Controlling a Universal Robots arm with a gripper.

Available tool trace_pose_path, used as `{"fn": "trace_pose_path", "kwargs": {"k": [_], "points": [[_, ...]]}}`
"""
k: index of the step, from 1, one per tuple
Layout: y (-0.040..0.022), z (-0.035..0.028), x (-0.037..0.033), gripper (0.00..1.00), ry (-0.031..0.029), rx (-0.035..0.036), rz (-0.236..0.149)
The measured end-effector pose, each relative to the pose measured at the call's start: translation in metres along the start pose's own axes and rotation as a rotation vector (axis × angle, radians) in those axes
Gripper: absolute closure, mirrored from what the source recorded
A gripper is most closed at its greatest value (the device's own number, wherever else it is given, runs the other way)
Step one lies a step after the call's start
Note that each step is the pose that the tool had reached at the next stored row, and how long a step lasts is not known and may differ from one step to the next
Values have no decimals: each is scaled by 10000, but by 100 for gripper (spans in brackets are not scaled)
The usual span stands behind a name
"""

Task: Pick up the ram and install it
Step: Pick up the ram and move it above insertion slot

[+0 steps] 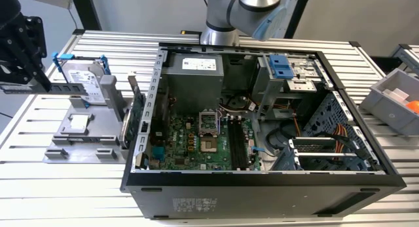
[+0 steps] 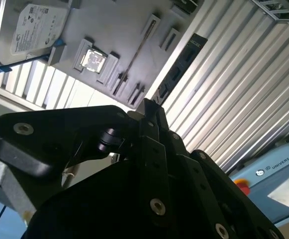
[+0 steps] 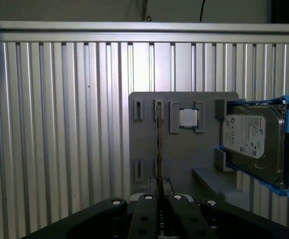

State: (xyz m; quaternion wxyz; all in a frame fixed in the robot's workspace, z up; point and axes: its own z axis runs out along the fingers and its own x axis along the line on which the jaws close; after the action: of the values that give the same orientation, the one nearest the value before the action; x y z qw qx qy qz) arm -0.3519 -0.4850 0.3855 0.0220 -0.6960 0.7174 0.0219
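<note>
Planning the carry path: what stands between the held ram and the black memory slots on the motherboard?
In the exterior view, the green card standing on edge and the case's side wall lie between the ram and the slots.

Legible print: 'UNIVERSAL ROBO…' on the blue panel, at the second wrist view's lower right.
Label carriers:
- white printed sticker (image 3: 243,135) on the silver hard drive in a blue frame (image 1: 95,75), at the exterior view's left
- white sticker (image 1: 198,64) on the grey metal power-supply box (image 1: 193,87)
- pale print block (image 1: 196,206) on the black computer case front panel (image 1: 275,195)
</note>
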Motion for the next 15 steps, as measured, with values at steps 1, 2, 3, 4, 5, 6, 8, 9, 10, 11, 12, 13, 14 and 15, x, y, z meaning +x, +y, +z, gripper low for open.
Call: {"fn": "trace_pose_path", "kwargs": {"k": [1, 2, 3, 4, 5, 6, 8, 9, 10, 11, 12, 13, 14, 15], "points": [[-5, 0, -1, 100, 1, -2, 0], [-11, 0, -1, 100, 3, -6, 1], [-16, 0, -2, 100, 5, -11, 1], [-22, 0, -2, 100, 7, -16, 1], [-27, 0, -2, 100, 9, -21, 2], [-32, 0, -2, 100, 10, -25, 2], [-41, 0, -3, 100, 13, -32, 3], [-45, 1, -3, 100, 15, -33, 3], [-49, 1, -3, 100, 16, -34, 3], [-53, 1, -3, 100, 17, -36, 3], [-57, 0, -3, 100, 19, -39, 3], [-60, 0, -3, 100, 20, -41, 3], [-64, 0, -3, 100, 22, -42, 3], [-68, 0, -3, 100, 23, -44, 3]]}}
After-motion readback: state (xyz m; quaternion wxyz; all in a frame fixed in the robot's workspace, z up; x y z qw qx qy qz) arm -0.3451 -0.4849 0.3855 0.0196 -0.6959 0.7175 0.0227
